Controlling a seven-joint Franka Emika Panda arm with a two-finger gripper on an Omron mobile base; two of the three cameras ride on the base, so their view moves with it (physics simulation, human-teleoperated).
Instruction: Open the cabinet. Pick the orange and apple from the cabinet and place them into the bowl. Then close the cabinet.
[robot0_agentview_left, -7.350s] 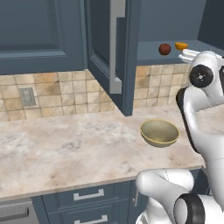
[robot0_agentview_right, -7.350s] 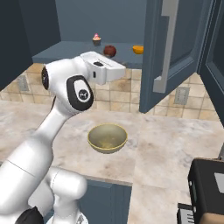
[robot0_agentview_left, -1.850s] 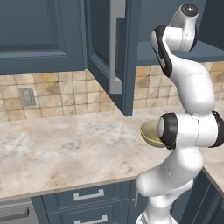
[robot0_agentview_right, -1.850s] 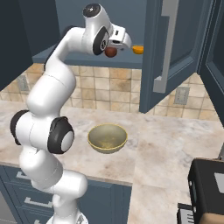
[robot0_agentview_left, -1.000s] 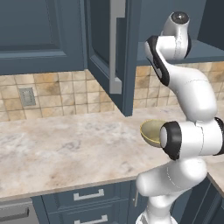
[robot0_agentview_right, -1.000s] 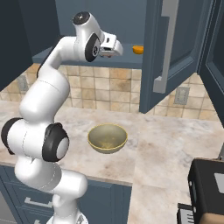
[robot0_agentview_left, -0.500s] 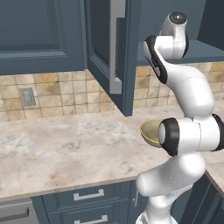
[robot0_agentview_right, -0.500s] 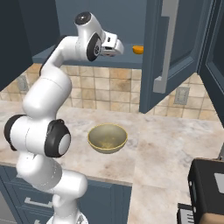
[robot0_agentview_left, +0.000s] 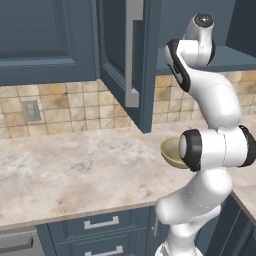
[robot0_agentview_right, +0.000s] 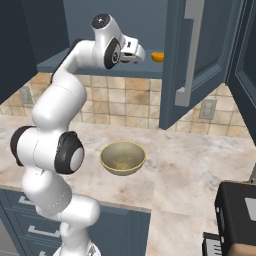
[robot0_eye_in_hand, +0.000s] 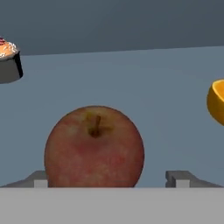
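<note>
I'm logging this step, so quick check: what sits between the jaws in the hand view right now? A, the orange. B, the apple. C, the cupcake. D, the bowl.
B: the apple, stem up, lies between the two fingertips, closer to the left one, while the orange sits off at the right edge.

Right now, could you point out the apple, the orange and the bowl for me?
apple (robot0_eye_in_hand: 94, 146): hand view, middle of its red skin below the stem.
orange (robot0_agentview_right: 157, 57): right base view, its visible side on the cabinet shelf.
bowl (robot0_agentview_right: 123, 158): right base view, its olive inside.
</note>
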